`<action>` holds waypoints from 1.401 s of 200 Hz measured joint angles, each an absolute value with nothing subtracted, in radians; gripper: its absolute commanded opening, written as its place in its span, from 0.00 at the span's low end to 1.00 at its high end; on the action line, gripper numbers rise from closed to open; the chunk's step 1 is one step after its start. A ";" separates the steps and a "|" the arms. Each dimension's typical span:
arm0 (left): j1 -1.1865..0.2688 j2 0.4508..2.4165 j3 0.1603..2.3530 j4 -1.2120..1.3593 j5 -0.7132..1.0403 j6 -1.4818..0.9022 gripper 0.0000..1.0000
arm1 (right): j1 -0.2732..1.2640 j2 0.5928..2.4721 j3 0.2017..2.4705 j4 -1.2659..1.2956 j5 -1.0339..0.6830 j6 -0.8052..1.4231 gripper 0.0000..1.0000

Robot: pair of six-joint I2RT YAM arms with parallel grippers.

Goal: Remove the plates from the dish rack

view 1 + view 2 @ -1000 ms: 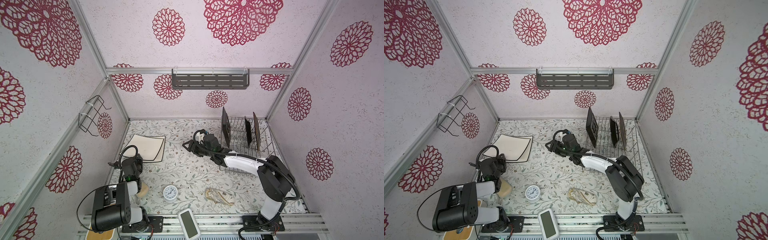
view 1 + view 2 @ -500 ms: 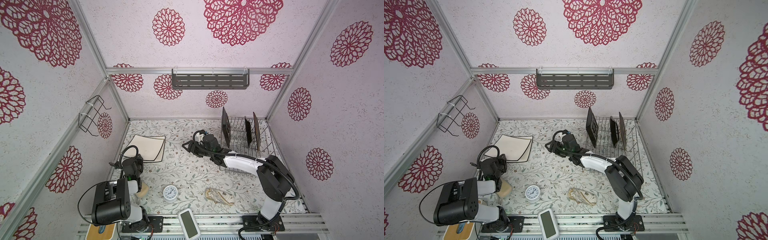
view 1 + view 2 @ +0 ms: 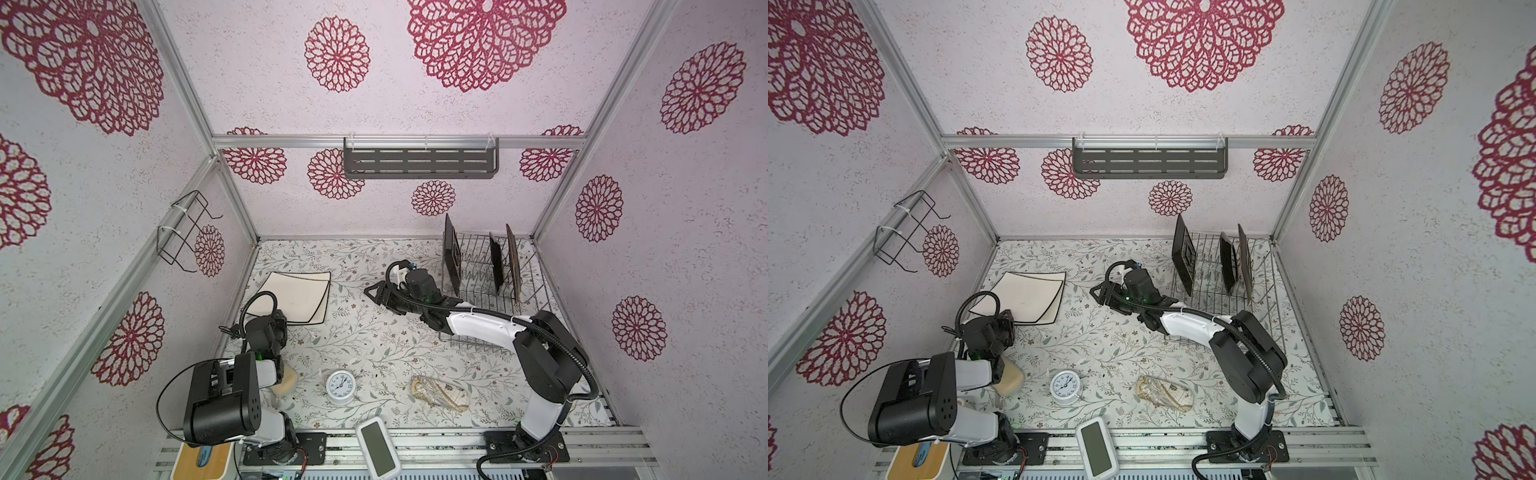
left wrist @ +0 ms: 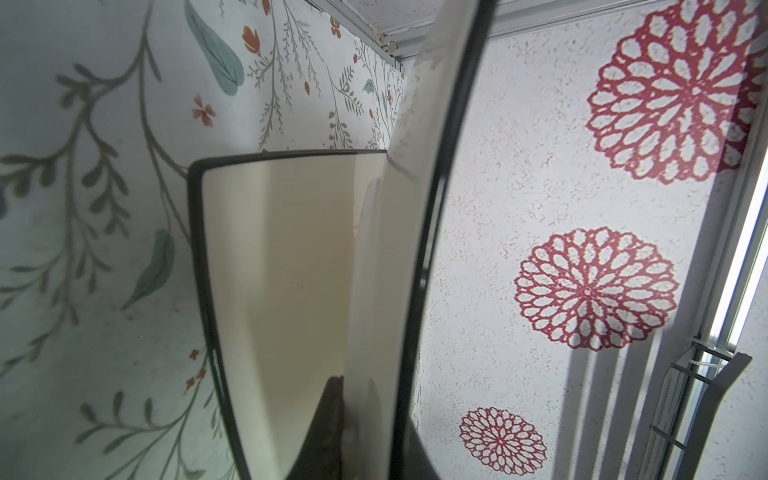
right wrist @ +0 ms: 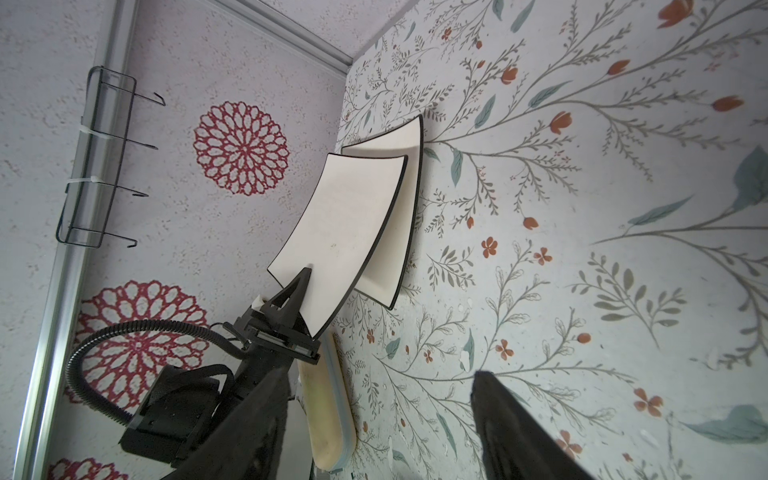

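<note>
At left of tabletop (image 3: pixel 374 340), left hand (image 5: pixel 307 279) clamps upper white plate (image 5: pixel 345 224) by its corner; right hand (image 3: pixel 376 293) open, empty, near dish rack (image 3: pixel 478 266).

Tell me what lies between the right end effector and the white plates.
Only bare floral tabletop, seen in both top views, separates right end effector and white plates.
</note>
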State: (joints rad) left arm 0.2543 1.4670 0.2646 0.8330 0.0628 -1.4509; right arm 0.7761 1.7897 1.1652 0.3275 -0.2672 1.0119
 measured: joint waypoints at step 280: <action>0.254 1.493 0.265 0.832 0.063 -1.452 0.10 | 0.776 1.790 1.165 0.315 -0.268 1.009 0.73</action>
